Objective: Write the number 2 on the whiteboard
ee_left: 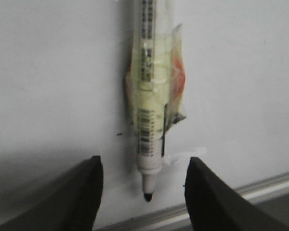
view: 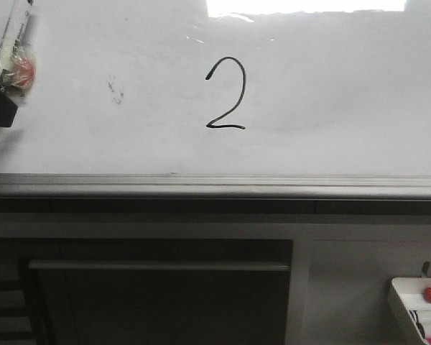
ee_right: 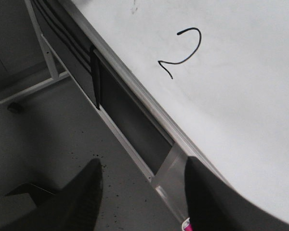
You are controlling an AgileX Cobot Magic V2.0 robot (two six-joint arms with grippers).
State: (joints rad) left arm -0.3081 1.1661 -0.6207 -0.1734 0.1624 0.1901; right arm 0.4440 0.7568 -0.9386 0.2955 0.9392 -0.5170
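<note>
The whiteboard [view: 345, 93] fills the upper front view. A thin black number 2 [view: 227, 106] is written near its middle; it also shows in the right wrist view [ee_right: 188, 57]. A marker [ee_left: 149, 96] with its black tip bare is taped to the board [ee_left: 48, 72] with a red piece behind it, at the board's far left [view: 18, 36]. My left gripper [ee_left: 144, 161] is open, its fingers either side of the marker's tip without touching it. My right gripper [ee_right: 143, 163] is open and empty, away from the board [ee_right: 241, 96], over the floor by the board's lower edge.
A grey metal rail [view: 215, 183] runs under the board. A dark cabinet panel [view: 158, 295] lies below it. A white tray [view: 409, 309] with markers, one with a red cap, sits at the lower right. A small dark smudge [view: 116, 90] marks the board left of the digit.
</note>
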